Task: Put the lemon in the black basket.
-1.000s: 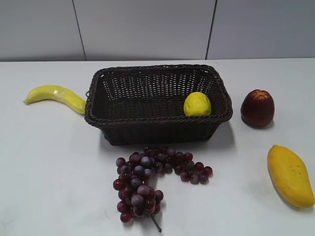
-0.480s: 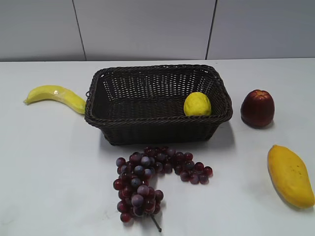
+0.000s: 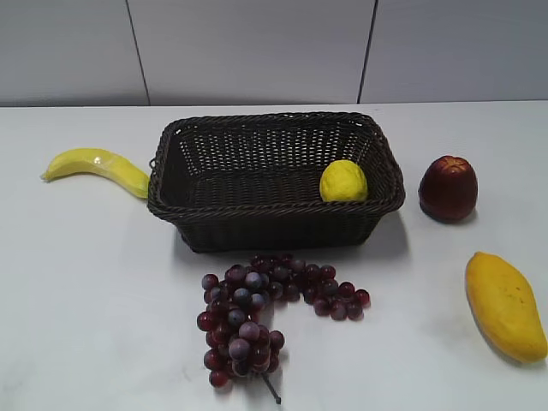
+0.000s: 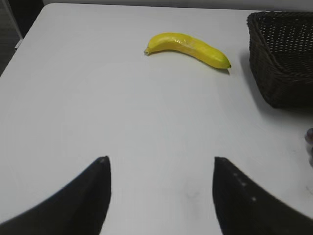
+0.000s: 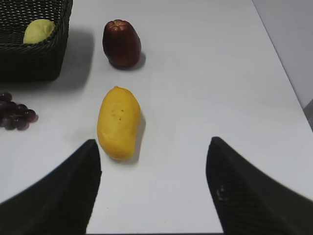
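The pale yellow lemon (image 3: 343, 181) lies inside the black basket (image 3: 214, 210), against its right front corner. It also shows in the right wrist view (image 5: 39, 30) inside the basket (image 5: 44, 58). The basket's corner shows in the left wrist view (image 4: 279, 73). My left gripper (image 4: 161, 164) is open and empty above bare table, left of the basket. My right gripper (image 5: 152, 147) is open and empty above the table at the right. Neither arm shows in the exterior view.
A banana (image 3: 94, 167) lies left of the basket, also in the left wrist view (image 4: 188, 46). Red grapes (image 3: 257, 312) lie in front of it. A dark red fruit (image 3: 448, 188) and a mango (image 3: 505, 304) lie to the right, both in the right wrist view (image 5: 121, 43) (image 5: 118, 122).
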Action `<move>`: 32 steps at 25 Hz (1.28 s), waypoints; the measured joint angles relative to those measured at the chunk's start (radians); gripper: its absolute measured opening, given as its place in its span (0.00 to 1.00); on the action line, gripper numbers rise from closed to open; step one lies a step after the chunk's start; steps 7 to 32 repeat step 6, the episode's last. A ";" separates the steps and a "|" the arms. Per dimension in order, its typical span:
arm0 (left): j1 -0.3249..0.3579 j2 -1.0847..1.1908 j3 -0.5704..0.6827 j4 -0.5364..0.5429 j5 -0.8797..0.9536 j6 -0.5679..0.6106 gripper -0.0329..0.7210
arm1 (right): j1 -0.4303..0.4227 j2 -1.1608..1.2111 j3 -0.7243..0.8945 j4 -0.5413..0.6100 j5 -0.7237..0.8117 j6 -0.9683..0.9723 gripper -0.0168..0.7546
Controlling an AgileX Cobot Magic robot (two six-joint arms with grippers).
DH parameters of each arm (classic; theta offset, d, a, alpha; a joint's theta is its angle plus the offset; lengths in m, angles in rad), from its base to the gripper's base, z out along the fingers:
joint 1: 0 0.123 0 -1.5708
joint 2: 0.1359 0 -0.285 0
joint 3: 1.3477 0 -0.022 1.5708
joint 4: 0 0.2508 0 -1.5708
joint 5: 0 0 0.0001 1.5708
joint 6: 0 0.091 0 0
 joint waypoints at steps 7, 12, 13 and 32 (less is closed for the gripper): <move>0.000 0.000 0.000 0.000 0.000 0.000 0.67 | 0.000 0.000 0.000 0.000 0.000 0.000 0.74; 0.000 0.000 0.000 0.000 0.000 0.000 0.67 | 0.000 0.000 0.000 0.000 0.000 0.000 0.74; 0.000 0.000 0.000 0.000 0.000 0.000 0.67 | 0.000 0.000 0.000 0.000 0.000 0.000 0.74; 0.000 0.000 0.000 0.000 0.000 0.000 0.67 | 0.000 0.000 0.000 0.000 0.000 0.000 0.74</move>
